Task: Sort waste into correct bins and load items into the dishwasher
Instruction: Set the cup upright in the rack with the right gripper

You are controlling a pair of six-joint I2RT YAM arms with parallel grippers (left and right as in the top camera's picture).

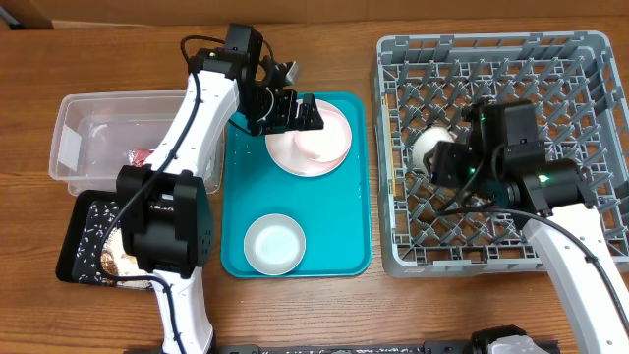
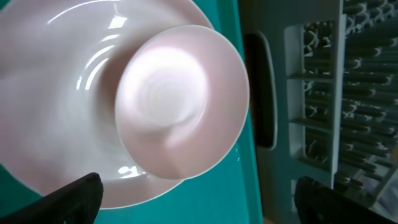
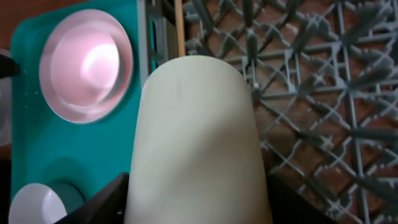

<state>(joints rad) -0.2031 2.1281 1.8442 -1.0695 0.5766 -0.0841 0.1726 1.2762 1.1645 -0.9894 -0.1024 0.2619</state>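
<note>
Upper centre, the left gripper stands wide open above the plate. At right, the right gripper grips the cup over the rack.

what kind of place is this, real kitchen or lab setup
Probably a lab bench staged as a dish-clearing station: a grey dish rack and a teal tray with a plate sit on a wooden table, worked by two robot arms.

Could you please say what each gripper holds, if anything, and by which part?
The right gripper holds the cup by its sides, at the rack. The left gripper is open above the plate, holding nothing.
</note>
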